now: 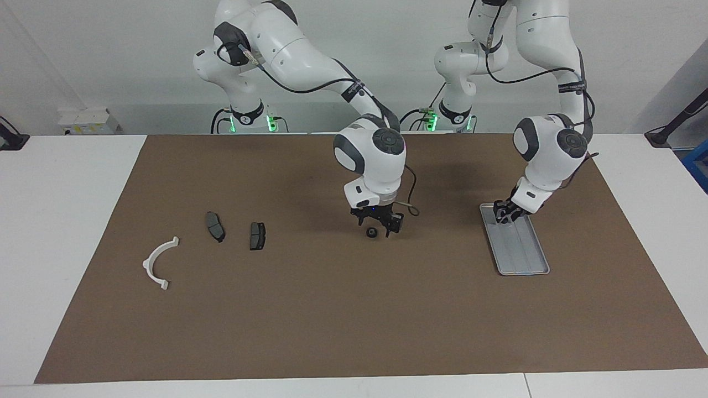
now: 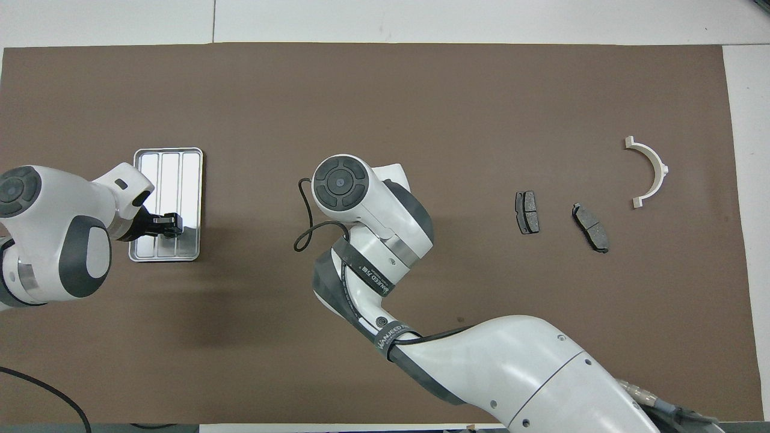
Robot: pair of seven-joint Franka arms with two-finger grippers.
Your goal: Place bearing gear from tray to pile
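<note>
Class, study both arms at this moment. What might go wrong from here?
1. The left gripper is down at the end of the tray nearest the robots, hiding what it reaches for; a misplaced grip might shove the tray.
2. The right gripper, open, sits low at the bearing gear on the mat; clipping that small round part might send it rolling.

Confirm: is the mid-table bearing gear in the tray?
Out: bearing gear lies on the mat under the right gripper, apart from the tray.

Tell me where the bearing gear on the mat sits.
In the facing view, the bearing gear lies mid-mat beneath the right gripper, between the brake pads and tray.
</note>
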